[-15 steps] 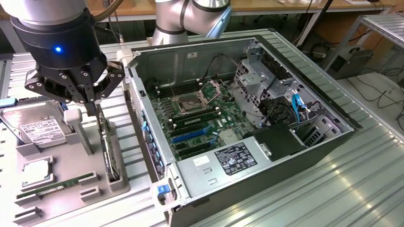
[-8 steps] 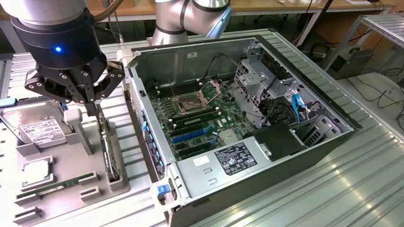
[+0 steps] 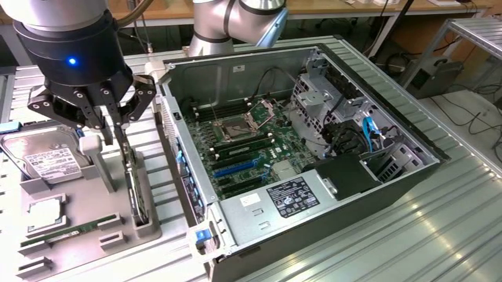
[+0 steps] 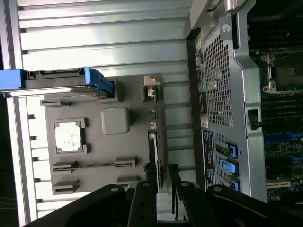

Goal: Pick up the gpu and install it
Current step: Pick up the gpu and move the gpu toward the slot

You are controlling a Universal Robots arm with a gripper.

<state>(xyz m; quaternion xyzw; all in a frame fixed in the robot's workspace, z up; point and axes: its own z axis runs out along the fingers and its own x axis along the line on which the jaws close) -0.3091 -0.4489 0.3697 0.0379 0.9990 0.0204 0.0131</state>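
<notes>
The gpu (image 3: 139, 197) is a slim black card standing on its edge in a slot along the grey holder tray (image 3: 86, 247), on the side nearest the computer case. In the wrist view the gpu (image 4: 155, 142) appears edge-on, with its pale bracket (image 4: 151, 90) at the far end. My gripper (image 3: 119, 140) hangs just above the card's far end. Its fingers (image 4: 147, 189) are only slightly spread, and the gripper (image 4: 162, 171) straddles the card's edge, open and apart from it.
The open computer case (image 3: 408, 147) lies at the exterior view's right, with the motherboard (image 3: 259, 150) and blue expansion slots (image 3: 235, 167) exposed. The tray also holds a silver hard drive (image 3: 43, 155), a CPU (image 3: 47, 211) and a green RAM stick (image 3: 70, 232). A slatted metal table (image 3: 408, 235) is underneath.
</notes>
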